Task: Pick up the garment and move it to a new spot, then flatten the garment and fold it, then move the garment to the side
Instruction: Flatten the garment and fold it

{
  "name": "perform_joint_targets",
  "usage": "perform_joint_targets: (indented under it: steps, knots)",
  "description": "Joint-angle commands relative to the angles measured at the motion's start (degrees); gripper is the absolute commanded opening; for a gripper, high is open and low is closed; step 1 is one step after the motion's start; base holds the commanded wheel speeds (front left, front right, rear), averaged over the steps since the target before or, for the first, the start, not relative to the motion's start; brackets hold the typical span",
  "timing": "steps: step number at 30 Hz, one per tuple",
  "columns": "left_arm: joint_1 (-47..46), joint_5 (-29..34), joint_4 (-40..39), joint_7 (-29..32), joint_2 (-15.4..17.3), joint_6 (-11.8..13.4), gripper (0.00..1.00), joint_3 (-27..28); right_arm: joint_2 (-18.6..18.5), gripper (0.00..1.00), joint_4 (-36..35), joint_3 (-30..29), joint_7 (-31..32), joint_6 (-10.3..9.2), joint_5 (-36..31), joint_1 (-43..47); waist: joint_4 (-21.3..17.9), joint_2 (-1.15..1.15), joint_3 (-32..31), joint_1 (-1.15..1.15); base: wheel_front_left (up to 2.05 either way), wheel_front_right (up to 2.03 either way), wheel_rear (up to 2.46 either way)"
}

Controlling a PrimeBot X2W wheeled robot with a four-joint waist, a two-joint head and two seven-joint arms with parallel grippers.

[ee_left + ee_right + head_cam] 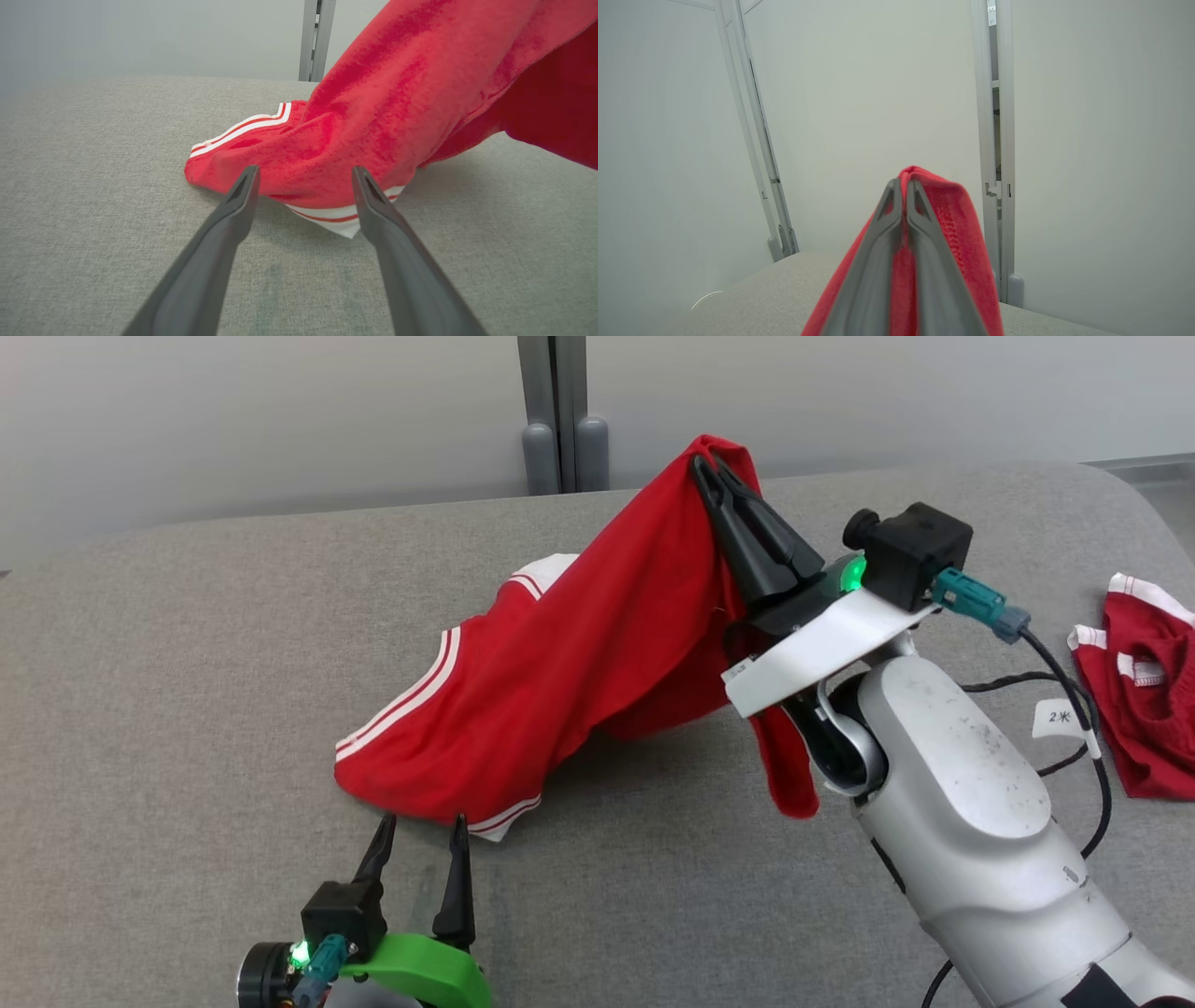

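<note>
I see bright, even, diffuse light in every view. The garment (579, 653) casts only a faint, soft shadow at the head view's centre, and both wrist views bend at their edges.

Grey woven fabric is covering the desk (140, 709), and its far right corner is curving round. A pale, plain wall (233, 420) is rising behind the far edge. Two grey upright posts (558, 429) with rounded feet are standing side by side at the middle of that edge. In the right wrist view, slim grey frame strips (757, 140) are dividing the wall into panels. Soft, even light is falling across it all.
</note>
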Motion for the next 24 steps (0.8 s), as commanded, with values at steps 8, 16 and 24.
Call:
perform_joint_targets:
  steps: [8, 16, 24]
  knots:
    - [-2.4, -0.5, 0.0, 0.0, 0.2, 0.0, 1.00, -1.0, -2.4, 0.00, 9.5, -7.4, 2.5, -0.09, -6.9, -3.6, 2.9, 0.00, 5.5, 0.00, 0.00, 0.00, 0.00]
    - [-5.9, -1.0, 0.0, 0.0, 0.2, 0.0, 1.00, -2.8, -7.4, 1.00, 26.1, -17.5, 0.3, -0.09, -16.4, -8.6, 6.0, 0.00, 10.9, 0.00, 0.00, 0.00, 0.00]
    - [-7.4, -1.1, 0.5, 0.0, 0.2, 0.0, 1.00, -3.5, -5.9, 1.00, 28.8, -25.0, -0.6, -0.09, -22.7, -6.4, 5.2, 0.00, 11.2, 0.00, 0.00, 0.00, 0.00]
